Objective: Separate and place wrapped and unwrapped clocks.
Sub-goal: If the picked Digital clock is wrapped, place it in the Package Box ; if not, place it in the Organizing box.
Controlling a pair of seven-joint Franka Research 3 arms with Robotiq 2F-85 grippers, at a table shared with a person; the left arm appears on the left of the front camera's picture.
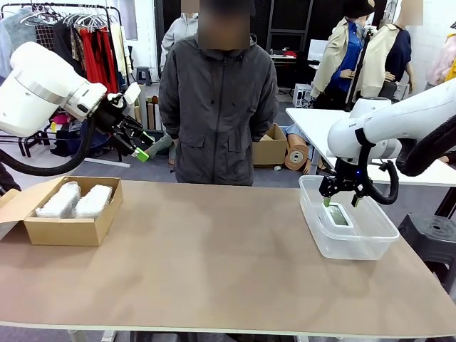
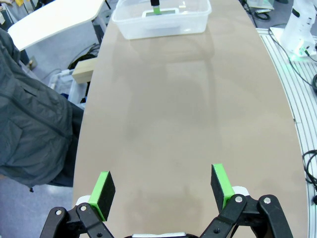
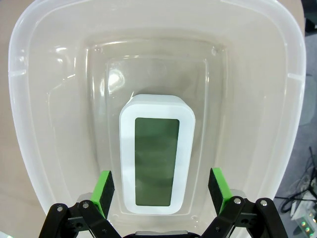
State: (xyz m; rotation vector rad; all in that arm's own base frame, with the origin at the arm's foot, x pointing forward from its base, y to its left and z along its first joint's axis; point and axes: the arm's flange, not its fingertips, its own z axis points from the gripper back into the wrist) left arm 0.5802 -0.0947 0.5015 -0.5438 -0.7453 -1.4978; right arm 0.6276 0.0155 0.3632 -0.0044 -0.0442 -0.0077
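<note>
A person point(image 1: 217, 107) in a dark grey jacket is standing at the far side of the brown counter point(image 1: 214, 263), arms hanging at the sides. On the counter's left end an open cardboard box point(image 1: 68, 217) is sitting, and inside it two bubble-wrapped clocks point(image 1: 75, 201) are lying side by side, touching each other. Towards the right end a clear plastic tub point(image 1: 347, 226) is resting, and the bare white clock point(image 3: 157, 153) is lying flat on its bottom with its grey-green screen facing up. The right tool point(image 1: 341, 201) is hovering just above the tub with its green pads point(image 3: 218, 187) spread wide, one on each side of the clock's near end and gripping nothing. The left tool point(image 1: 139, 146) is hanging in the air above the counter's left end, well above the box, tilted towards the middle; its pads point(image 2: 103, 192) are likewise standing wide apart and holding nothing.
</note>
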